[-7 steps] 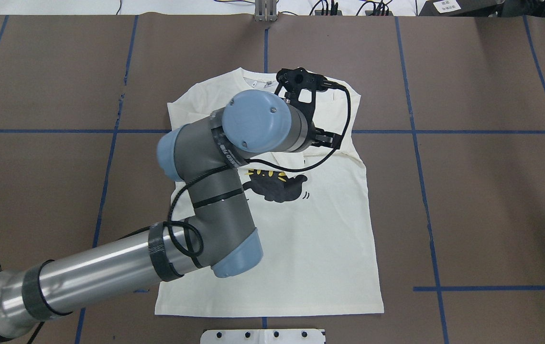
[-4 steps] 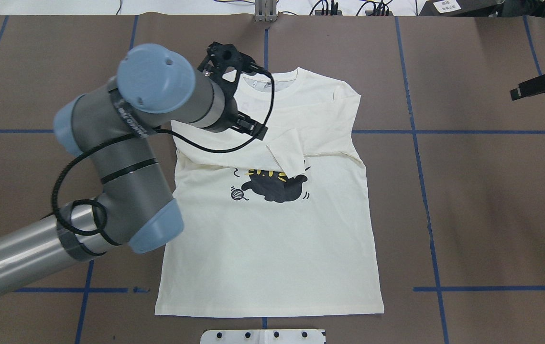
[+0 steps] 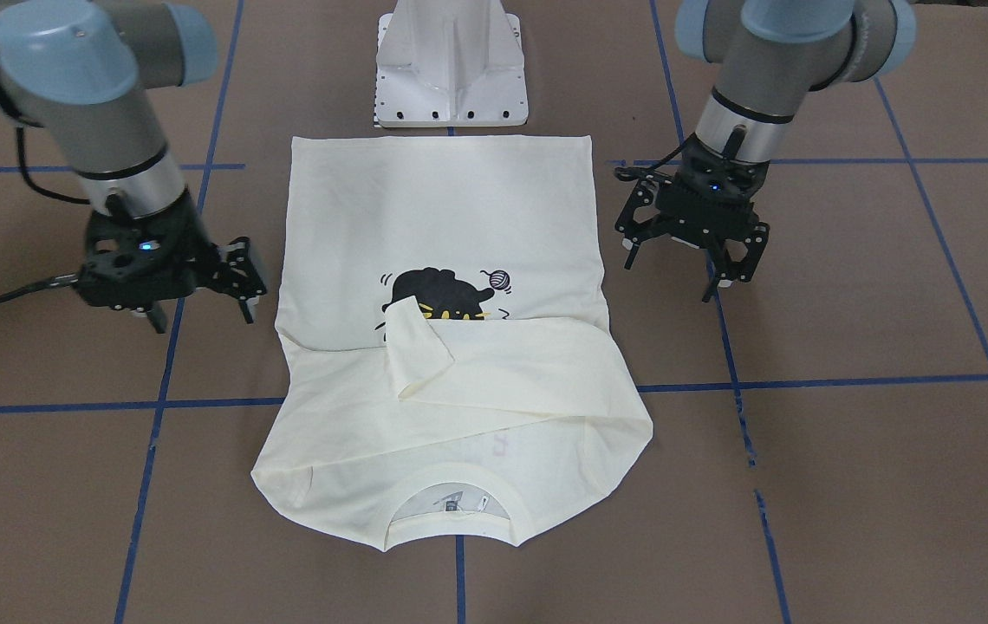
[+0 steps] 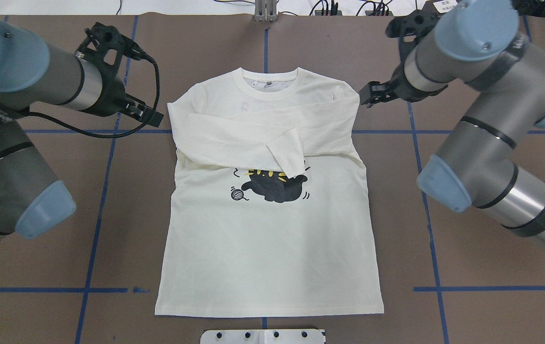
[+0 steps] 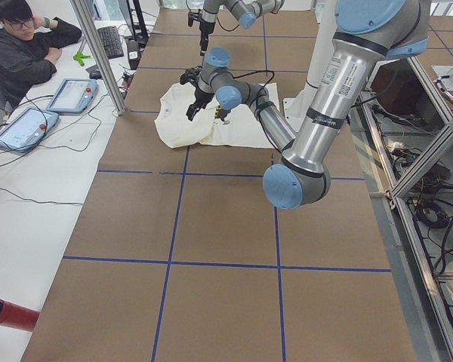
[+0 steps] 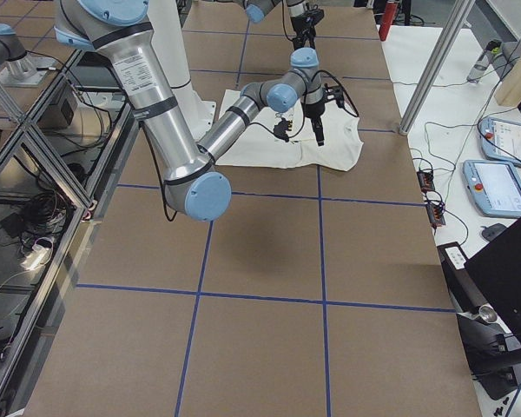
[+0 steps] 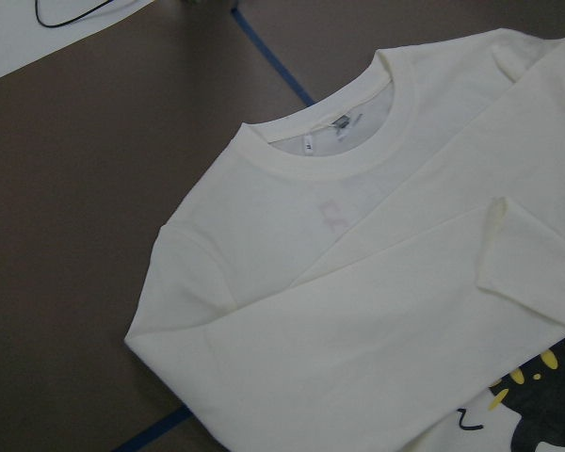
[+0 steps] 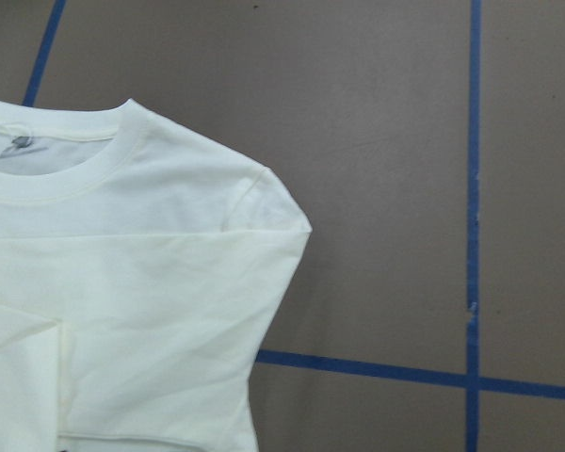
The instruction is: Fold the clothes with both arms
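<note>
Brown table (image 4: 301,38): cream shirt (image 4: 267,239) flat, sleeves folded across; left claw (image 3: 672,273), right claw (image 3: 201,319) spread, empty.

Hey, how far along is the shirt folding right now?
Done: both sleeves lie folded across the chest of the shirt, one cuff overlapping the cat print. In hand: nothing. The left gripper and right gripper hover open beside it, holding no fabric. Left: the body lies flat at full length, so the hem-to-collar fold remains.
</note>
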Robot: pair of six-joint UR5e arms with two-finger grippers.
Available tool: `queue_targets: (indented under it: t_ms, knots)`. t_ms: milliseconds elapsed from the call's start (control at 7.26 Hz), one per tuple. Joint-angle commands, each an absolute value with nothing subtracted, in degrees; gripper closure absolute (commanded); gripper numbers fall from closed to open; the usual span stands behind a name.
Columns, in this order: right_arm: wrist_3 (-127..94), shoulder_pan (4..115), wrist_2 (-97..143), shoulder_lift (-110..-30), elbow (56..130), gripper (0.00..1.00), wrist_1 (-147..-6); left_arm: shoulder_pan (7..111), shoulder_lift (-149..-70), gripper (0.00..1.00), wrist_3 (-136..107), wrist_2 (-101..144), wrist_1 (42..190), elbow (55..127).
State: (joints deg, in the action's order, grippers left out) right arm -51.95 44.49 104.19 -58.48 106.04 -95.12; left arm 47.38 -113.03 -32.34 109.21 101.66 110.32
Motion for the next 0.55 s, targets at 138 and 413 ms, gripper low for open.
queue_targets:
  t_ms: [138,413]
  knots:
    - [-59.9,36.0,94.9,-45.1,93.4,0.1,-99.0,55.0,-107.0,0.0,-24.8,119.2,102.5,110.5]
    - [-64.2,31.5,89.7,-35.4,79.4,0.19,-98.7,55.7,-104.6,0.0,-24.8,120.8,106.2,110.4]
